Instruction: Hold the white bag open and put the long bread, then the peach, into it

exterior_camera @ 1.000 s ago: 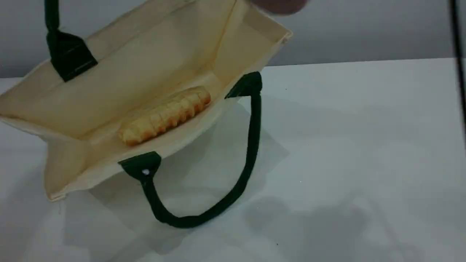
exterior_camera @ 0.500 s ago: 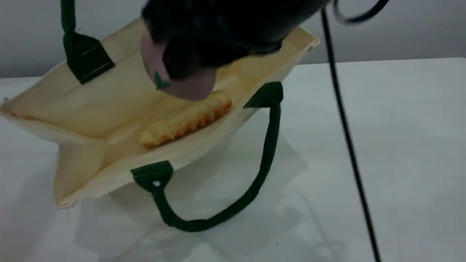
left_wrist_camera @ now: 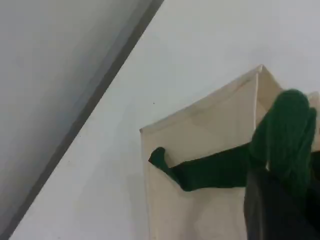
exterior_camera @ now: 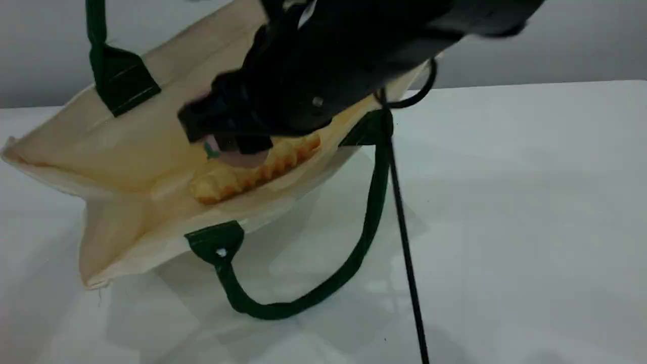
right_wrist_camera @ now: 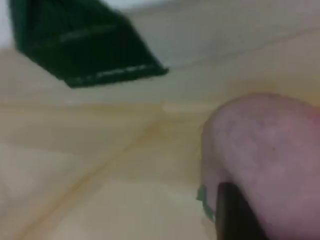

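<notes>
My right hand (exterior_camera: 230, 144), clamped on the peach (exterior_camera: 237, 157), sits inside the white bag (exterior_camera: 126, 151) over the long bread (exterior_camera: 252, 172); my left hand (left_wrist_camera: 280, 200) grips its handle (left_wrist_camera: 210, 170).

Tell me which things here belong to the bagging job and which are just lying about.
Part of the job:
- white bag
- long bread, inside the bag
- peach, in the right gripper
- left gripper, holding a green handle

Just lying about:
- nothing; only the table
</notes>
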Controlling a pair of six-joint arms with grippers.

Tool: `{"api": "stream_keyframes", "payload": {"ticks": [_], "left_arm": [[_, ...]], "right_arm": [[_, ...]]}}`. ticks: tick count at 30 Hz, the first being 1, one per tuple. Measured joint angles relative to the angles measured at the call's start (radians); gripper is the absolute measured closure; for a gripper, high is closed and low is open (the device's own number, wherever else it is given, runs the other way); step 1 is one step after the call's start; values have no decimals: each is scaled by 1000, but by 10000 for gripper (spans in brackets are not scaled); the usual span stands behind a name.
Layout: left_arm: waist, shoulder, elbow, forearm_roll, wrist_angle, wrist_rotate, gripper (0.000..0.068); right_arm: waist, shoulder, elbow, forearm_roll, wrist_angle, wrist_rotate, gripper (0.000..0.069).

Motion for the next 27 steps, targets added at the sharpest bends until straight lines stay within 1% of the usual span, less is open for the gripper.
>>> {"api": "stream_keyframes", "payload": {"ticks": [3,7,8,10,12,15,17,19,23,27], "left_arm": [[0,0,0,0,0,0,594],[0,0,0,1,0,0,594],[0,0,0,1,0,0,594],[0,0,0,1,0,0,594],[0,0,0,1,1,0,594],[0,0,0,1,1,0,594],[0,0,0,1,1,-2,594],[0,0,0,1,1,-4,594],[0,0,0,1,1,-4,594],[0,0,0,1,1,-8,594]], "right_arm": [[0,40,-18,0,-33,-23,414],[-1,41,-29,0,-29,-23,414],[-1,41,-29,0,-29,-23,400],[-1,41,-33,0,-23,-18,339],[-1,40,-35,4,-20,-8,245],[-1,39,-35,6,-10,-8,125],[-1,30,-35,6,-7,-8,82],[-1,20,-35,6,5,-8,69],[-1,-18,-35,5,26,-17,80],[-40,-75,-35,-2,100,-33,97]]}}
